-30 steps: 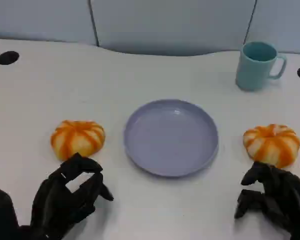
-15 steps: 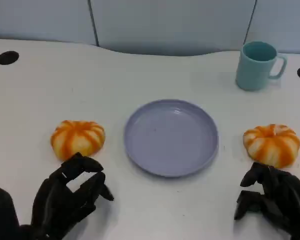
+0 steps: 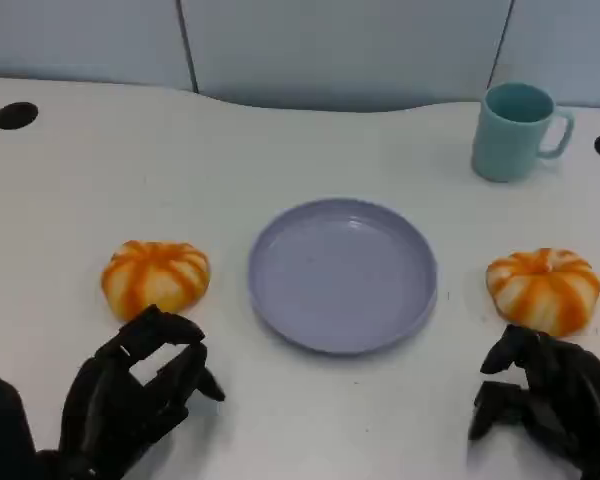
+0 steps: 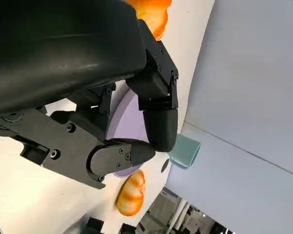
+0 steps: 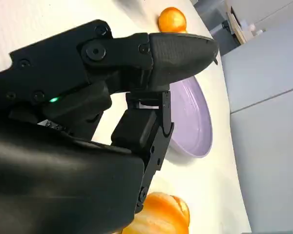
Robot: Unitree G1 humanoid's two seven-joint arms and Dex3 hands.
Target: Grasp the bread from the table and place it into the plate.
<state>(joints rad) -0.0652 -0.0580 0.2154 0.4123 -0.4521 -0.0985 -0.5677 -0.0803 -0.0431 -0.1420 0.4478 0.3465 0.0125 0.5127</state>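
Nothing on the worktop (image 3: 310,140) has shifted over the last second; both hands sit almost where they were, the left hand (image 3: 130,395) perhaps a shade lower in the head view. That left hand hangs over the near left part of the white worktop, its fingers curled nearly shut, holding nothing. Just beyond its fingertips lies one bread roll (image 3: 155,277), orange with pale stripes and shaped like a small pumpkin, resting on the worktop and not touched by the hand.

On the other side, the right hand (image 3: 545,400) is low at the near right, fingers bent and nearly closed, also holding nothing. A second striped bread roll (image 3: 543,288) sits just beyond it, close to the fingertips; whether they touch cannot be told from the head view. From the right wrist view this roll (image 5: 161,214) shows close beside the hand's shell.

Between the two rolls stands the lavender plate (image 3: 342,275), round and shallow, with nothing in it. Each roll lies beside the plate, clear of its rim. A teal mug (image 3: 518,131) stands upright at the far right of the worktop, well apart from the plate, handle turned to the right. Grey-blue wall panels (image 3: 340,45) rise behind the worktop's far edge.
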